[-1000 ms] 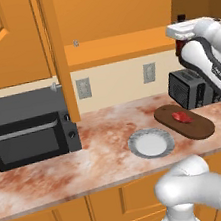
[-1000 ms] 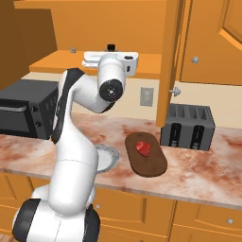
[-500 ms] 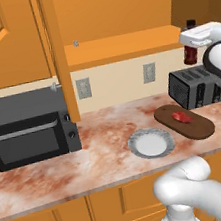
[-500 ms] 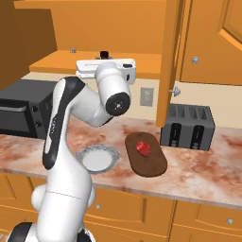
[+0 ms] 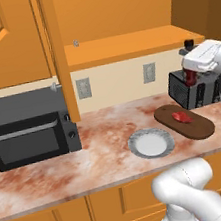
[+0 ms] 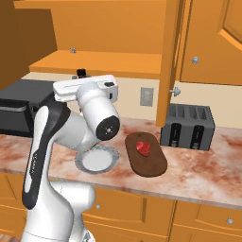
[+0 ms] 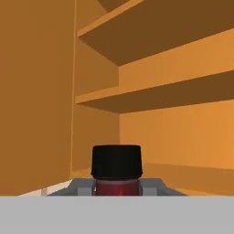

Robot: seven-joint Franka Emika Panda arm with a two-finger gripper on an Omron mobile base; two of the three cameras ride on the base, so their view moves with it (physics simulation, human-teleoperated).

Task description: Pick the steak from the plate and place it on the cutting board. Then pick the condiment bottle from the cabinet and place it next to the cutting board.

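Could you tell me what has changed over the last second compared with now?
The hand, shut on the condiment bottle, has drawn back out of the cabinet toward the robot, carrying the bottle off the shelf and slightly lower, to the left of the toaster. The grip did not change. The steak stayed on the cutting board, the plate bare beside it, and the microwave in place.

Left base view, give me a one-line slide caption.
Steak on the cutting board, plate bare, hand gripping the condiment bottle just outside the cabinet.
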